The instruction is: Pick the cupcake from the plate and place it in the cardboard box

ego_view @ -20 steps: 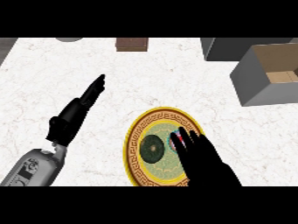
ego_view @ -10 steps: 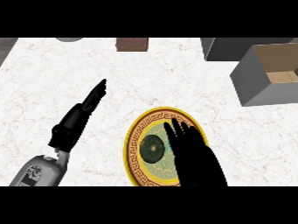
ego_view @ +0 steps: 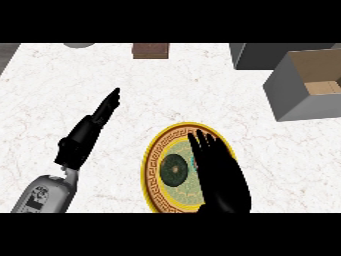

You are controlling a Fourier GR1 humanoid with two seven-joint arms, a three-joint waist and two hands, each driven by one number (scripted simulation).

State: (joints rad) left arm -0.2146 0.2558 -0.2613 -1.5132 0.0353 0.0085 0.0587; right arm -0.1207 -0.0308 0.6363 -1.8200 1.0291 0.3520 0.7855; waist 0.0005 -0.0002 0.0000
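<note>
Right hand [ego_view: 221,179] is flat over the right half of the plate [ego_view: 152,165], fingers [ego_view: 202,145] straight and together, pointing away from the robot, not curled round anything afaict. The cupcake [ego_view: 193,160] is on the plate but mostly covered by that hand, only a tiny teal bit peeks out at the left edge of the fingers, so can't tell if the hand actually touches it. There's a dark round spot [ego_view: 174,170] left of it on the plate's green middle, prob part of the pattern but not sure.

Left hand [ego_view: 92,126] is over the bare counter [ego_view: 40,100] just left of the plate, fingers straight, angled up and to the right, holding nothing. Its grey forearm [ego_view: 44,195] comes in from the bottom-left corner.

The box [ego_view: 291,102] sits at the far right, well apart from the plate, open top, brown inside w/ grey outer walls. At the back edge: a small brown block [ego_view: 151,50].
</note>
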